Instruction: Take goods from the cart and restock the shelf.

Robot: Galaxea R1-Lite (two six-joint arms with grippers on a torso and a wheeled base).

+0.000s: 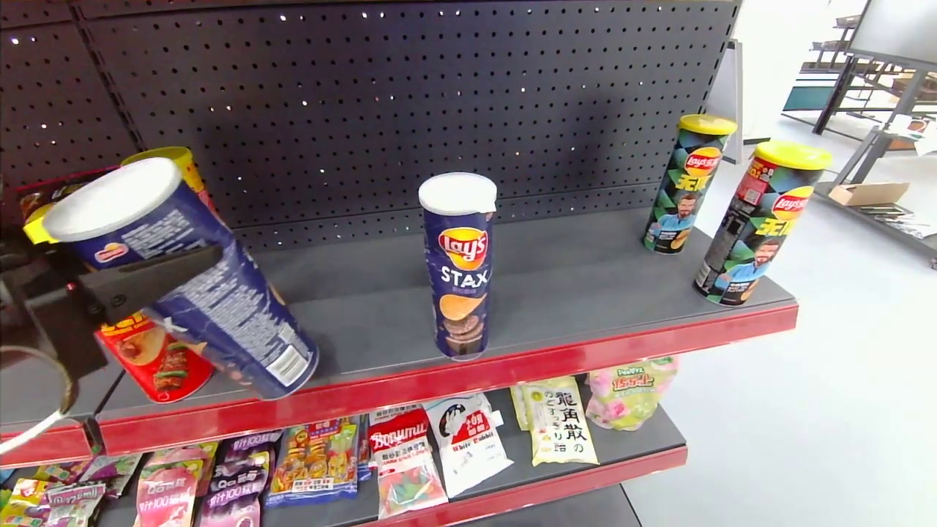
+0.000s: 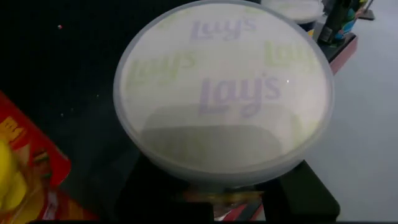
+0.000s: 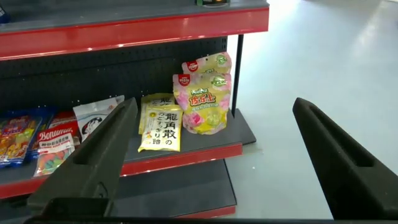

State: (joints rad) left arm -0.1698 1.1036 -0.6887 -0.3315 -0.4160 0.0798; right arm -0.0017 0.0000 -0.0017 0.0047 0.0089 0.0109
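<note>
The left end effector (image 1: 150, 282) clasps the blue chip can (image 1: 219, 315), tilted over the front-left edge of the shelf (image 1: 585, 285) beside a red can (image 1: 157, 369), probably to stand it upright; the right end effector (image 3: 217, 168) hangs spread, empty.

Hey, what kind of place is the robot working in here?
Probably a shop aisle, or a mock-up of one: a red-edged shelf with a pegboard back, chip cans standing on it, and snack packets on the tier below.
</note>
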